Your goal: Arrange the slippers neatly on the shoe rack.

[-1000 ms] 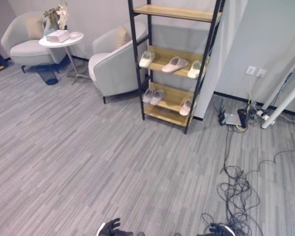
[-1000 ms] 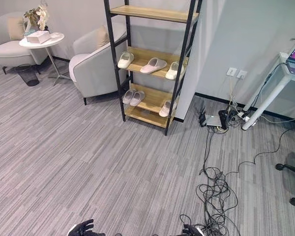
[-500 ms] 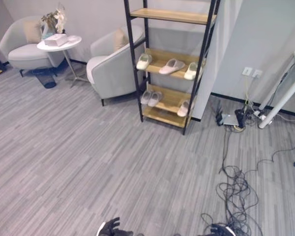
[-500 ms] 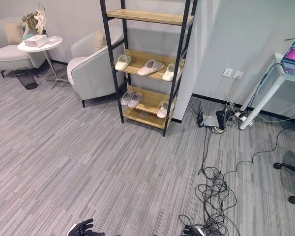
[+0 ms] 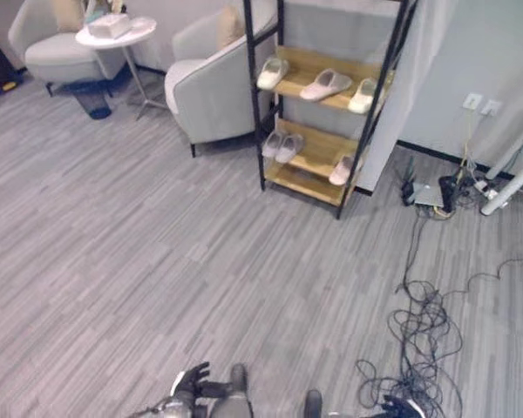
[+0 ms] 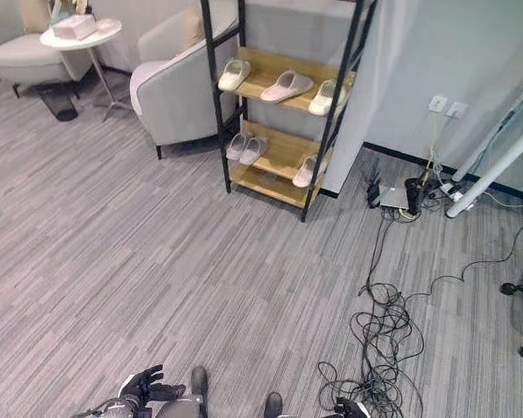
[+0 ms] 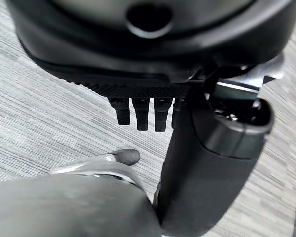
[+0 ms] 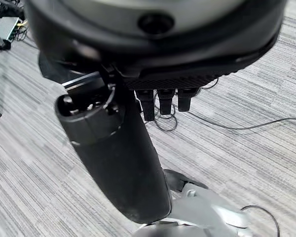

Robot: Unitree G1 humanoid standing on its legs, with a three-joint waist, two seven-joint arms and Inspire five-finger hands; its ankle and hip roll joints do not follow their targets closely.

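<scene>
Pale slippers point(image 5: 327, 84) sit scattered on the black-framed wooden shoe rack point(image 5: 307, 178) across the room, well apart from the robot. Both dark hands, left hand point(image 5: 192, 380) and right hand point(image 6: 349, 407), hang low with fingers relaxed, holding nothing. Looks like the approach step; next it needs to get to the rack.

Office lounge or reception-type room. Grey striped carpet point(image 6: 157, 261) is covering the floor. At 12 o'clock, a shoe rack point(image 6: 283, 96) is standing against the wall; at 11 o'clock, two pale armchairs point(image 6: 170, 96) are flanking a round side table point(image 6: 80, 35). At 2 o'clock, wall sockets point(image 6: 445, 107) are feeding loose floor cables point(image 6: 383, 335).
</scene>
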